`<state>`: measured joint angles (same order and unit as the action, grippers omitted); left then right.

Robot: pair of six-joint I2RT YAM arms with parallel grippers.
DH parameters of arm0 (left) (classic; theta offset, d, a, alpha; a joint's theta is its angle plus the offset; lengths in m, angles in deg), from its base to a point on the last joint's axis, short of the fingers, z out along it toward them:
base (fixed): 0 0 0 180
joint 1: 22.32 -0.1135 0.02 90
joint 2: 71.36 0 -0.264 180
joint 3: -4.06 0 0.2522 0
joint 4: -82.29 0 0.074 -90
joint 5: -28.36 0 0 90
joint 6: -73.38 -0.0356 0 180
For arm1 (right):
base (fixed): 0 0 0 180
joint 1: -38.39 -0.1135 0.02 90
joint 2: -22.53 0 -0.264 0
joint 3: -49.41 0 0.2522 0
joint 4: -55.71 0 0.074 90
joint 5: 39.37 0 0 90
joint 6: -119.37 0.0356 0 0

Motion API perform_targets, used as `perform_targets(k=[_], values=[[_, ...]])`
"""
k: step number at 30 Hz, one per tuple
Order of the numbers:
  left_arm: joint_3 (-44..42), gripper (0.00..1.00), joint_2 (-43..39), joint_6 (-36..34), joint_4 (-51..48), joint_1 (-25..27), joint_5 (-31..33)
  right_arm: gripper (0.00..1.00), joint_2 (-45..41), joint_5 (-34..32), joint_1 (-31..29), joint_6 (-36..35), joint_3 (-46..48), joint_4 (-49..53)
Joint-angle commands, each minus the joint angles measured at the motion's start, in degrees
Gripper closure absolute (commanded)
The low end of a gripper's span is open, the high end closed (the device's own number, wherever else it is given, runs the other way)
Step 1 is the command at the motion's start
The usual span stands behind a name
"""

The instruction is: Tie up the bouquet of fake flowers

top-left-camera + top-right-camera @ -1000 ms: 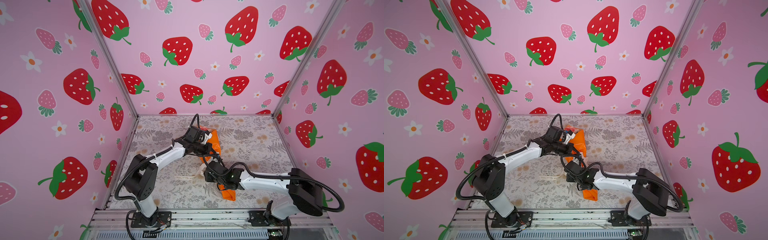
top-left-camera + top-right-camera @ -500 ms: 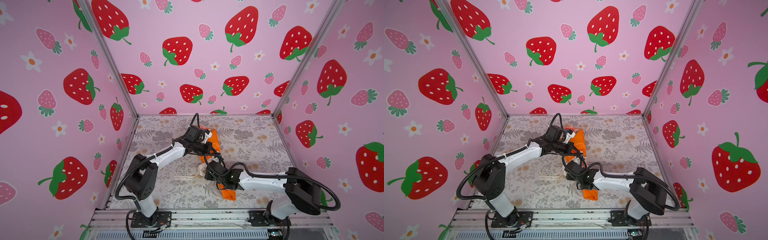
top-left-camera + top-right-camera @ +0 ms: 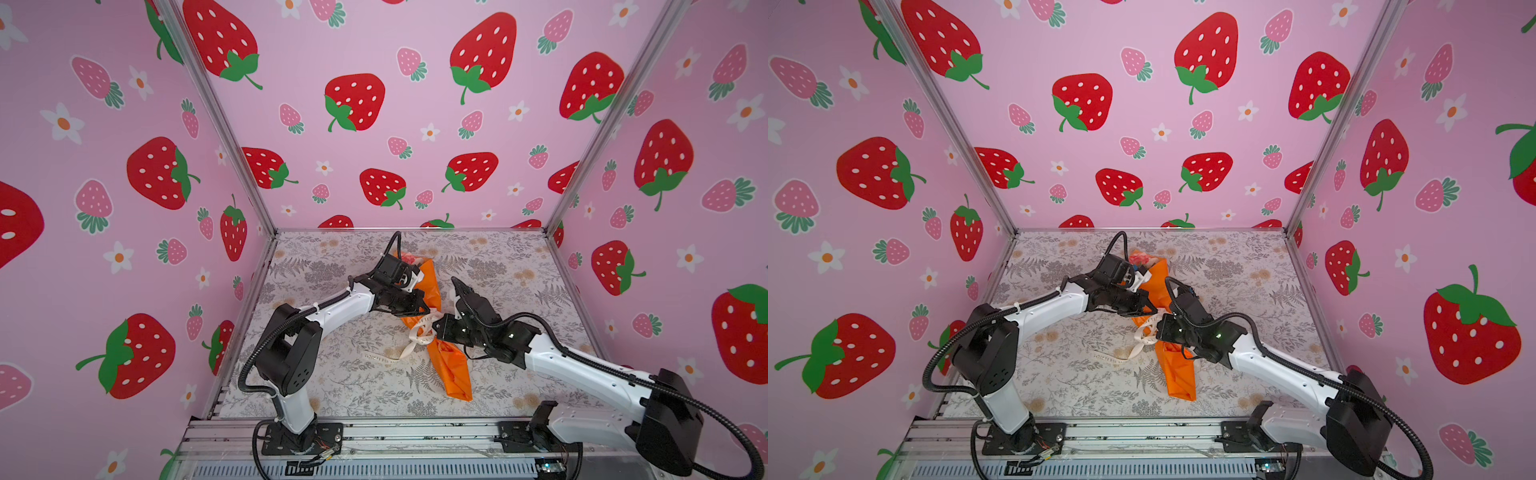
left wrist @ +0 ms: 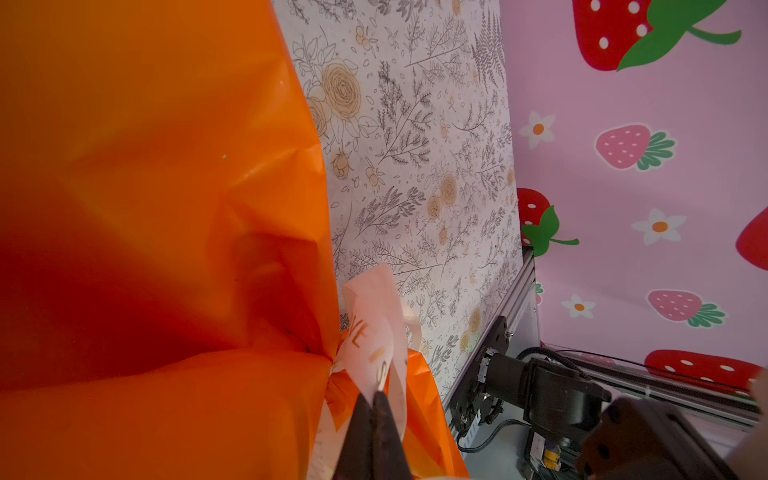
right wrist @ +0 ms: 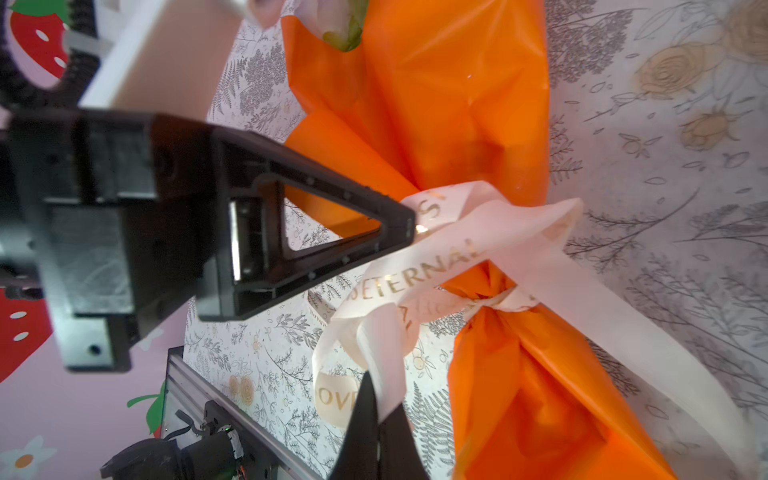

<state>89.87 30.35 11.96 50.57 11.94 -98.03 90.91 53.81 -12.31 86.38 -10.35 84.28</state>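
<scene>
Though top views blur contact, wrist views show left gripper [image 4: 372, 398] and right gripper [image 5: 378, 402] pinching ribbon [image 5: 419, 270].

Orange wrapping paper [image 3: 452, 368] sits mid-frame on my floral mat [image 3: 498, 266], cream ribbon [image 3: 417, 334] with gold lettering cinched round its waist, one tail trailing lower left. Pink strawberry walls [image 3: 374, 62] all round.

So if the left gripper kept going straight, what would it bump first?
The left gripper is shut on the cream ribbon, so that comes first; beyond it, probably the orange wrapping near its knot.
</scene>
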Motion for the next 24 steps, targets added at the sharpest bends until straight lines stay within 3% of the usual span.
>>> perform_targets(k=[1,5,11,13,17,21,24], values=[[2.0,1.0,0.09,-1.32,-1.37,-0.07,0.74,0.97,-0.84,3.88,4.05,-6.26,0.47,9.78],[1.04,1.0,-1.26,-1.64,-1.64,-0.08,2.22,0.97,0.23,-1.01,8.29,-11.69,-0.65,17.01],[-2.14,1.0,-4.76,-2.98,-3.07,-0.16,6.23,0.96,2.77,-1.98,11.3,-16.54,0.11,17.86],[-3.79,1.0,-6.24,-2.89,-2.94,-0.07,7.58,0.91,4.48,-0.59,11.43,-17.59,0.55,17.5],[-5.57,1.0,-6.96,-1.98,-0.47,-0.07,5.24,0.7,6.23,2.43,11.41,-20.17,-0.94,18.07],[-5.94,1.0,-7.64,-1.43,0.2,0.28,5.23,0.62,0.3,0.9,11.4,-22.09,-3.41,16.68],[-6.46,1.0,-8.54,-0.51,1.52,0.22,4.97,0.59,-4.47,8.88,10.99,-27.13,-1.92,10.32]])
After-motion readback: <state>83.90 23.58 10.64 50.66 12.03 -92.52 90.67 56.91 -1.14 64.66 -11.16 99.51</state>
